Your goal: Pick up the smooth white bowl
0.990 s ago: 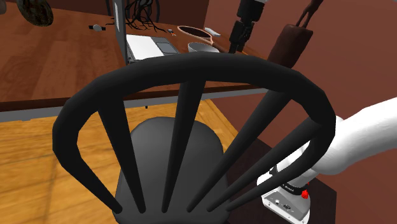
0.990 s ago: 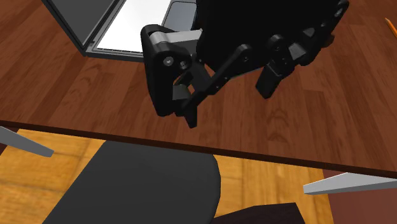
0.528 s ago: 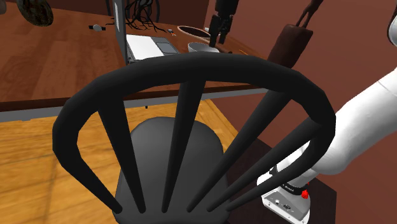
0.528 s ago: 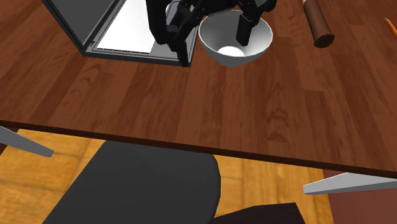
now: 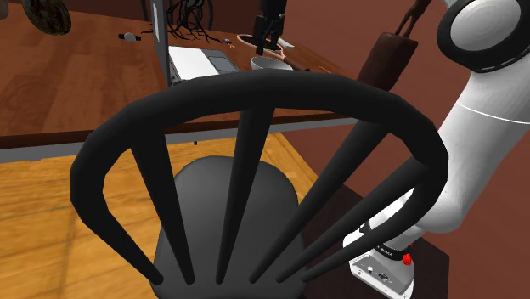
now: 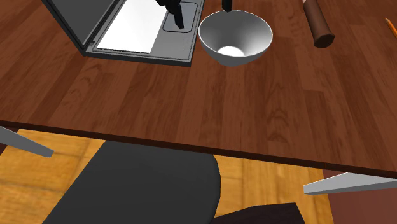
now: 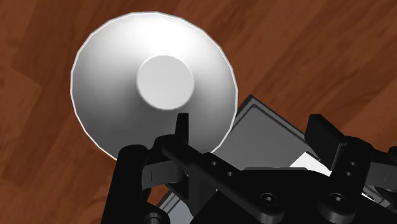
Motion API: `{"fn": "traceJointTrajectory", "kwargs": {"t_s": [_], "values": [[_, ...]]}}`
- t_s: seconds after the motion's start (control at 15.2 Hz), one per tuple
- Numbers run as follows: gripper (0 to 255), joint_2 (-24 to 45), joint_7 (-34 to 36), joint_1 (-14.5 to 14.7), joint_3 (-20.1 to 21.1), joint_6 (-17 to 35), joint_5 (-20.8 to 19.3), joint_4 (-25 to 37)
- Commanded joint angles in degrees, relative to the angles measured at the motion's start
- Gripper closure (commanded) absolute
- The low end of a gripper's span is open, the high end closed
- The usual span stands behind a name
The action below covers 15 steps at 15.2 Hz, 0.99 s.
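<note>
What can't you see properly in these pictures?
- Shoulder view: the white bowl is partly hidden behind the black chair back.
- Second exterior view: the gripper is cut off by the top edge, as are the laptop and a brown cylinder.
- Wrist view: the gripper's body hides part of the bowl's rim and the laptop.

bowl point(image 6: 235, 38): on table point(image 6: 191, 108), just right of laptop point(image 6: 137, 28) in second exterior view.
gripper point(image 6: 203, 11): above the bowl-laptop boundary.
cylinder point(image 6: 317, 24): on table, right of bowl, apart.
chair point(image 5: 255, 119): before table's near edge.
</note>
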Motion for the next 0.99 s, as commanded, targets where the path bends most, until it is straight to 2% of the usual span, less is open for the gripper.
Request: {"fn": "traceJointTrajectory", "kwargs": {"t_s": [0.0,0.4,0.53,0.59,0.92], "values": [[0,1.64,-0.09,0.01,-0.01,0.31,-0.22,1.30],[0,0.64,0.18,-0.02,-0.02,5.77,-0.23,-5.16],[0,0.64,0.18,-0.02,-0.02,5.77,-0.23,-5.17],[255,0.53,0.21,0.00,0.00,5.81,-0.23,-5.31],[255,0.61,0.21,0.00,0.00,5.75,-0.23,-5.19]]}}
